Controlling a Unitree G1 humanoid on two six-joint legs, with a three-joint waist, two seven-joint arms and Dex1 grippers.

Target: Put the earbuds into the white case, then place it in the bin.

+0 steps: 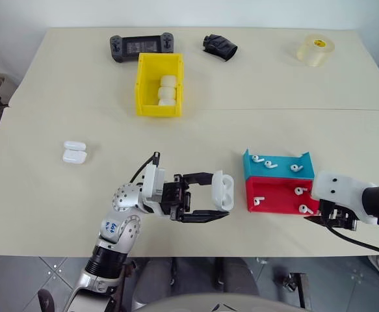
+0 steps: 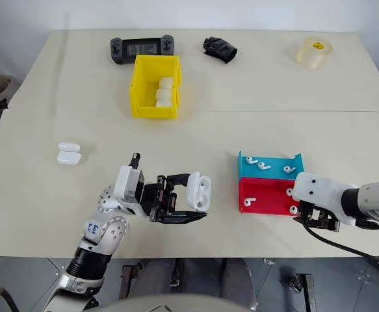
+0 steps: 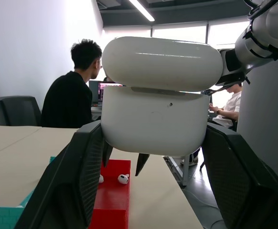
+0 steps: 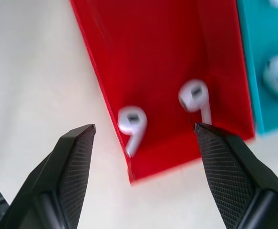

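The left gripper (image 1: 216,201) has its fingers clamped on the white case (image 1: 223,190), lid up, above the bench (image 1: 59,195). The right gripper (image 4: 143,133) hangs with fingers spread wide over two earbuds (image 4: 132,122) in the red tray (image 1: 277,192), holding nothing. The yellow bin (image 1: 147,84) stands farther back.

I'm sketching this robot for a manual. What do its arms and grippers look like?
The left arm is silver metal with a round blue marking and a black ribbed forearm section. The right arm has a smooth white shell with two dark dots. Thin black cables loop off both wrists. Each gripper has two black fingers with textured pads.
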